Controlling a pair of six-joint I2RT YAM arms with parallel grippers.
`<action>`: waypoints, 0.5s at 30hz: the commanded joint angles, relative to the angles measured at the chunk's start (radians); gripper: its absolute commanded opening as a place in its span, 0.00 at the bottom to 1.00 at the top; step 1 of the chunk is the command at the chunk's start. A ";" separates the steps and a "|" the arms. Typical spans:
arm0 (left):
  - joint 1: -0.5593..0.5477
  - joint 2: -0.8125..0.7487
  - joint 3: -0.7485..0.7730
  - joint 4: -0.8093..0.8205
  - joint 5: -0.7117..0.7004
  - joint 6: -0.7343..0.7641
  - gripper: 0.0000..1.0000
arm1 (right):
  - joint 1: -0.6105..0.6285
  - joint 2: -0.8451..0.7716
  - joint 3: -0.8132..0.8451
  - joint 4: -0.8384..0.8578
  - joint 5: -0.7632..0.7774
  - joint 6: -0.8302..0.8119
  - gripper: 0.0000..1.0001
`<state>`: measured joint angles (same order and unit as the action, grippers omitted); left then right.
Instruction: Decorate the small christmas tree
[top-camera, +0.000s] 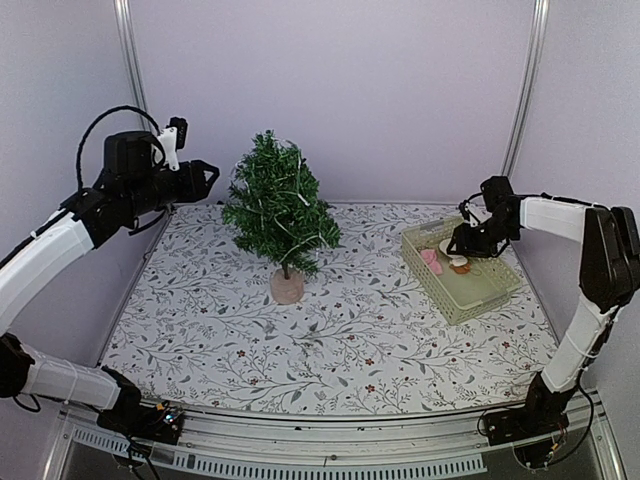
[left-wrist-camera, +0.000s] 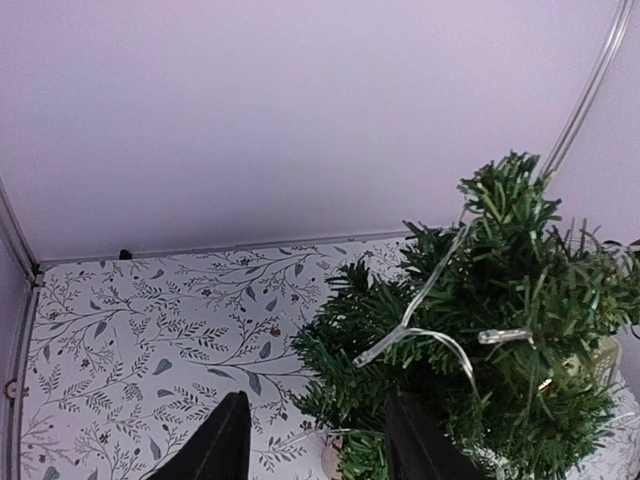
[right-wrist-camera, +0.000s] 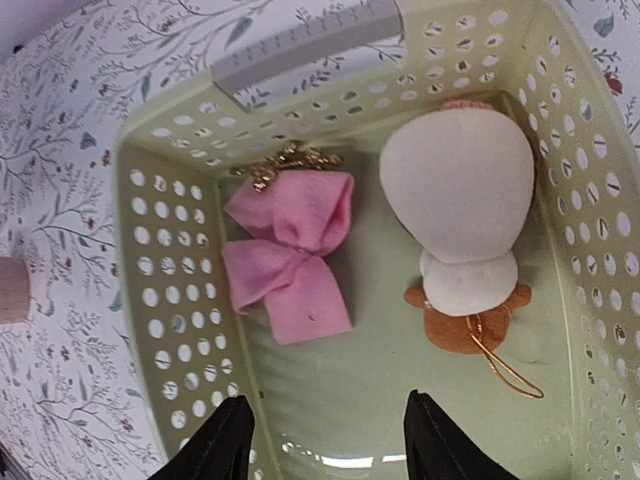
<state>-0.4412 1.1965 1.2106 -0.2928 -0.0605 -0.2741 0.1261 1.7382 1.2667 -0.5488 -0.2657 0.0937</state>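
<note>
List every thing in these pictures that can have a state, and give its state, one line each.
Christmas tree: upright on its base, no ornaments seen on it.
Light string: draped over the tree's branches.
Basket: upright, open-topped, holding two ornaments.
Pink bow: lying in the basket, not held.
Plush toy: lying in the basket, not held.
Left gripper: open, empty, beside the tree.
Right gripper: open, empty, over the basket.

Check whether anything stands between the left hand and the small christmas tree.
Nothing visible does. The left hand hangs open just left of the upper branches of the small christmas tree, with only air between them in the top view.
</note>
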 joint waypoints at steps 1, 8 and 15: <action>0.019 -0.033 -0.031 0.041 0.015 -0.043 0.47 | -0.023 0.020 -0.020 -0.034 0.148 -0.024 0.51; 0.019 -0.048 -0.061 0.055 0.026 -0.047 0.47 | -0.068 0.002 -0.078 0.015 0.196 -0.037 0.45; 0.021 -0.045 -0.070 0.061 0.027 -0.039 0.47 | -0.071 0.040 -0.077 0.036 0.276 -0.080 0.46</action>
<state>-0.4305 1.1652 1.1606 -0.2657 -0.0414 -0.3115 0.0563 1.7630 1.1893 -0.5491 -0.0650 0.0498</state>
